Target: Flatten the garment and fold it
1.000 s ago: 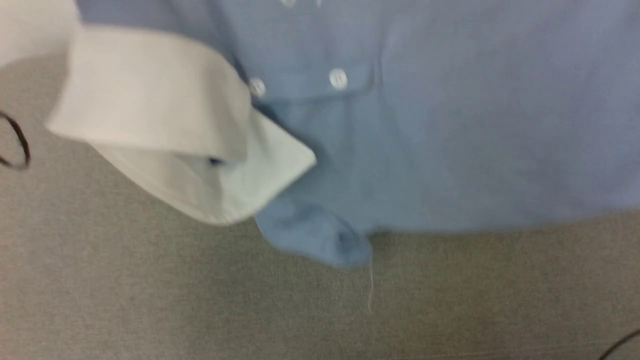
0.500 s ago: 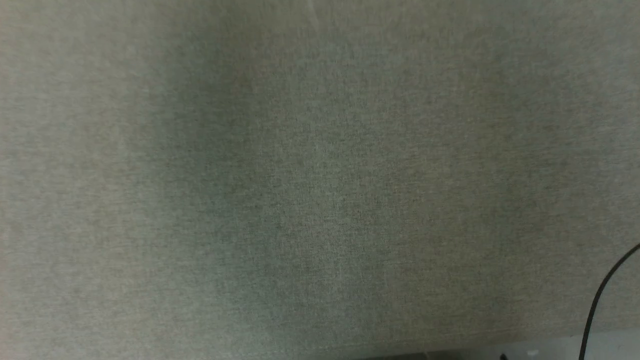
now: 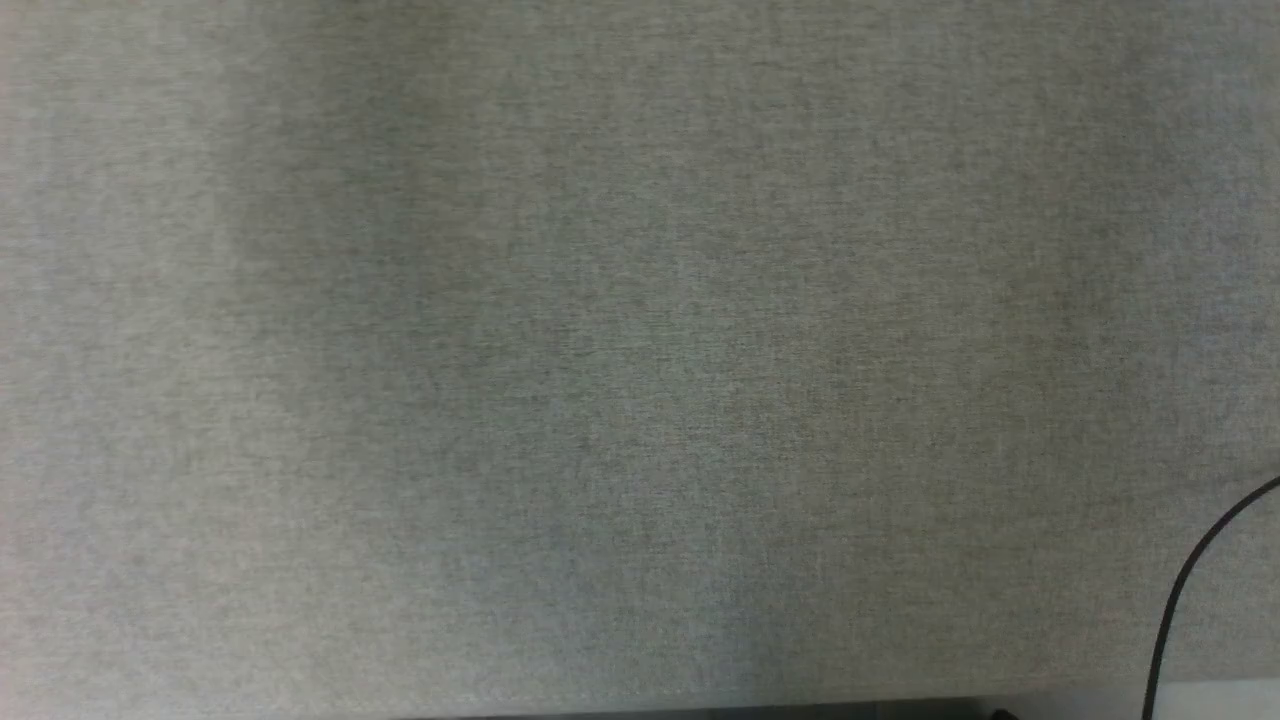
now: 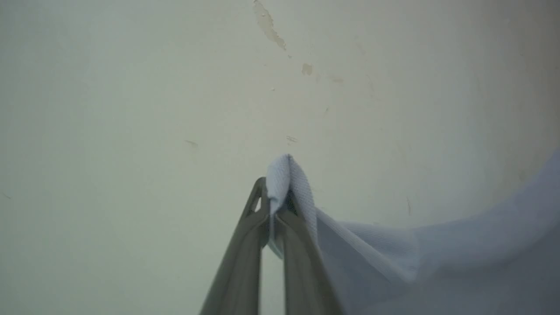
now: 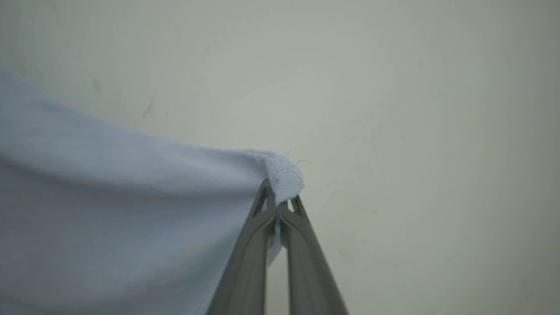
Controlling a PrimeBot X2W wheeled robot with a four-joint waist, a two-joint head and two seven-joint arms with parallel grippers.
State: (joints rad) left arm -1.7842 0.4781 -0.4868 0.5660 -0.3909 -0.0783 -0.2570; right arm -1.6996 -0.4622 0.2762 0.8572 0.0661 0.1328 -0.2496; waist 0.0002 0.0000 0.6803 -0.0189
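Left gripper (image 4: 273, 208): closed tight on a fold of the garment (image 4: 437, 262); cloth pokes beyond it and drapes off to its right in the wrist view.
Right gripper (image 5: 278, 199): clamped on a garment edge; cloth spreads to its left.
Head view: grey fabric surface (image 3: 640, 350), black cable (image 3: 1190, 590).

The grey fabric-covered surface (image 3: 640, 360) spreads across the head view, a flat top with a fine woven, felt-like texture, evenly lit apart from a soft darker band of shadow running down its left-middle part. Its near edge runs along the bottom of that view, with a pale strip (image 3: 1220, 700) just beyond it at the lower right. A thin black cable (image 3: 1185, 580) curves over the lower right corner; whether it touches the cloth cannot be told.
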